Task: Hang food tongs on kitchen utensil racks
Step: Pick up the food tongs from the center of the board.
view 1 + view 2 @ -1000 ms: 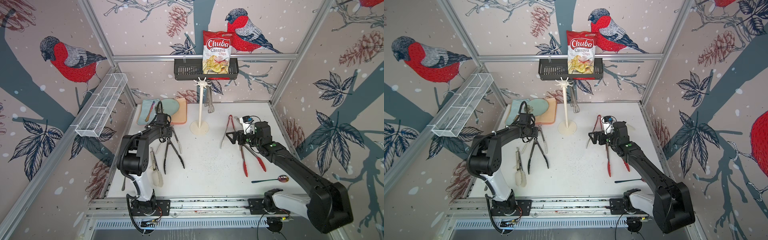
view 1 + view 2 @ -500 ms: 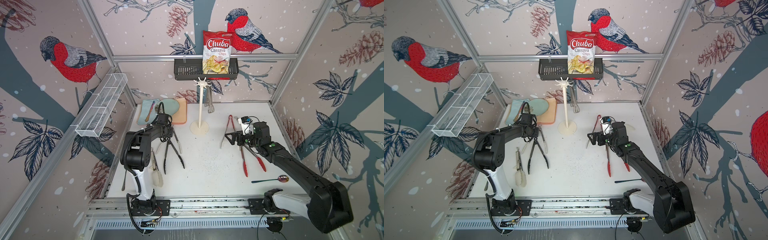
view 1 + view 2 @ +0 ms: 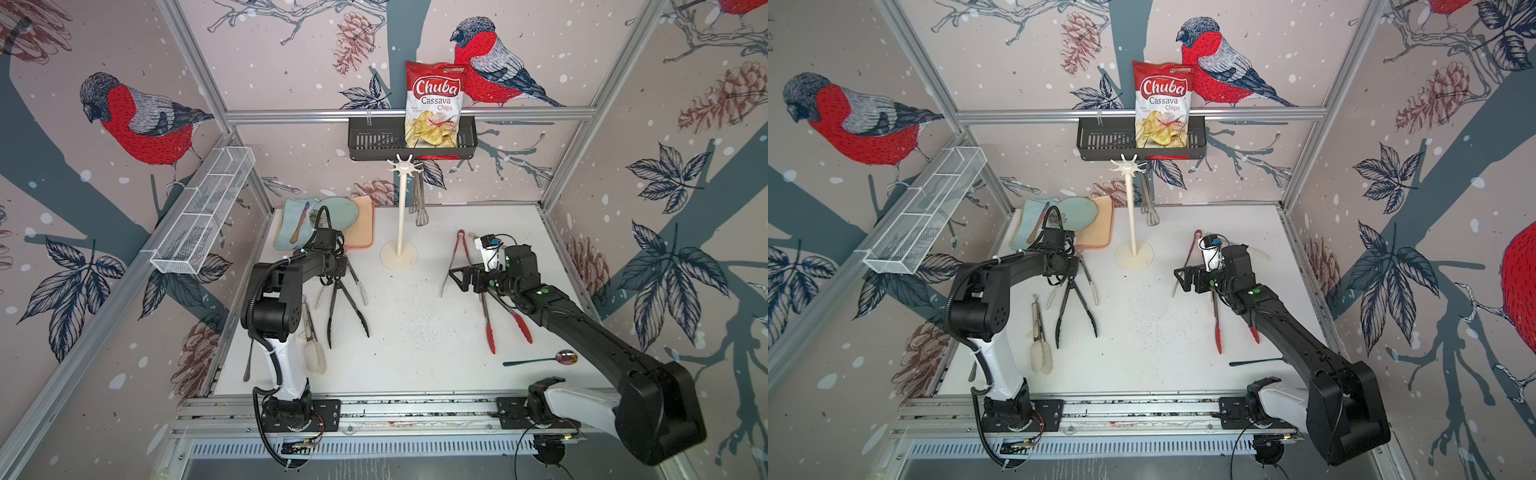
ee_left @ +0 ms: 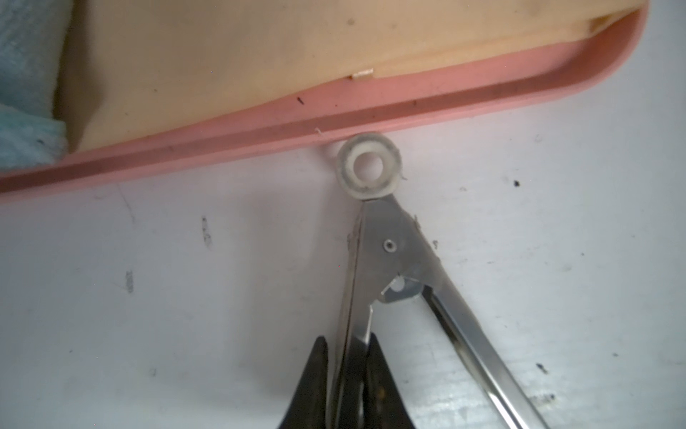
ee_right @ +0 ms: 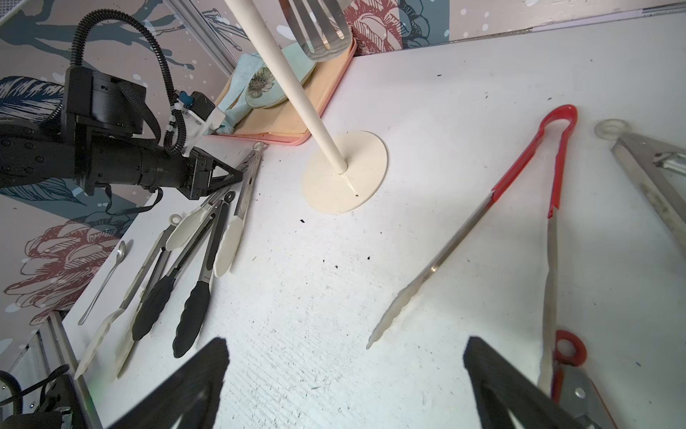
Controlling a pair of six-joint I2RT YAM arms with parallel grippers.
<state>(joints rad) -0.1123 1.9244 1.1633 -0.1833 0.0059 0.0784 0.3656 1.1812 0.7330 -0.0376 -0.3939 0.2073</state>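
Left jaws pinch one arm of steel tongs just behind the hinge; ring ahead stays clear, presumably for a rack hook. Right jaws spread, empty, red tongs ahead

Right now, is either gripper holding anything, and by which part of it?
The left gripper pinches the steel tongs with the white ring by one arm, near the hinge. The right gripper is open, holding nothing.

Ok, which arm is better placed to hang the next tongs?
Left. The left gripper is shut on one arm of the white-ring tongs by the tray, so it could probably lift them to the rack. The right gripper is open and empty, near the red-handled tongs.
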